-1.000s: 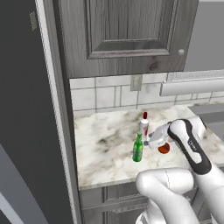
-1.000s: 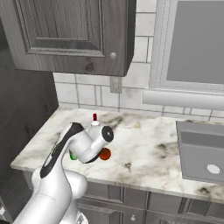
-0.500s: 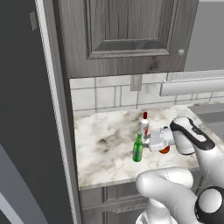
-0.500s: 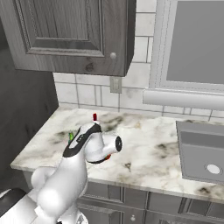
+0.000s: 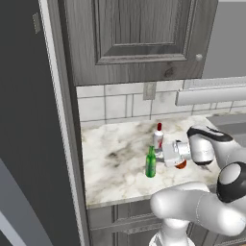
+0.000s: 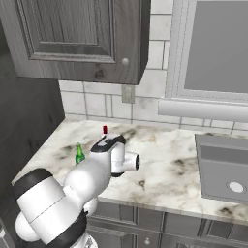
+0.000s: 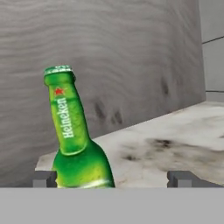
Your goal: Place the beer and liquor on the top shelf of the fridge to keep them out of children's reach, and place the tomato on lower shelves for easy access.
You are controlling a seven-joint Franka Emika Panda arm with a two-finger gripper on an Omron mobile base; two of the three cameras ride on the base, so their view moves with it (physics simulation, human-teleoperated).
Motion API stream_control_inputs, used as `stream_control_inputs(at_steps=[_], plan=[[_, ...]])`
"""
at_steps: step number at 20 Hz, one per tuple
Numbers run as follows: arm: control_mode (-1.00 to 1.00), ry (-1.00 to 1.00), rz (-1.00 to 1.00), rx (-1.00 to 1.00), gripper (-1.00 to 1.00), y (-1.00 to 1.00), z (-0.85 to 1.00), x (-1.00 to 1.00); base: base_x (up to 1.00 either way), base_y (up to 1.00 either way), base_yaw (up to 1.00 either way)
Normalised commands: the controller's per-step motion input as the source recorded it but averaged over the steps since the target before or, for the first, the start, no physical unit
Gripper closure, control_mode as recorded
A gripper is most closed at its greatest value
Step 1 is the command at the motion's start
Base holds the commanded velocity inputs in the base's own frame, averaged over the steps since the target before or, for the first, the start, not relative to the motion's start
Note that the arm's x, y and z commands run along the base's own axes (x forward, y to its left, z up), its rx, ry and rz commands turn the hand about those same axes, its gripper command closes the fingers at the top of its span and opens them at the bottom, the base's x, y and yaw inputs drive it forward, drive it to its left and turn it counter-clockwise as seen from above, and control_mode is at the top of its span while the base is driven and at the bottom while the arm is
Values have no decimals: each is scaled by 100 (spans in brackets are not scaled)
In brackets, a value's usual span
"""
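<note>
On the marble worktop (image 5: 115, 158), the hand (image 7: 112, 178), jaws spread wide and empty, lined up on the Heineken beer (image 7: 76, 144); closing around it looked next.

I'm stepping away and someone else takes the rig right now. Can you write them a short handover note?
Pincer: open, holding nothing, level with the beer, which stands nearer one fingertip than the middle of the gap.
Beer, liquor and tomato all sit on the marble counter, bottles upright.
Fridge: dark side panel at the counter's left end; shelves hidden.
Done: nothing placed.
Left: grasp the beer, put it and the liquor on the top shelf, then the tomato lower.
</note>
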Motion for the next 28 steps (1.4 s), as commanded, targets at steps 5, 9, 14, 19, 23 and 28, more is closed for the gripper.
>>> stream_control_inputs(at_steps=[5, 9, 14, 19, 23, 28], plan=[[-100, -2, 0, 1, -100, 1, 0, 23, 0, 0, 0], [-100, -3, 0, 0, -100, 11, 0, 3, 0, 0, 0], [-100, -7, 0, 0, -100, 11, 0, -15, 0, 0, 0], [-100, -8, 0, 0, -100, 2, 0, -32, 0, 0, 0], [-100, -9, 0, 0, -100, 0, 0, -32, 0, 0, 0], [-100, -8, -2, 0, -100, 8, 5, -20, 0, 0, 0]])
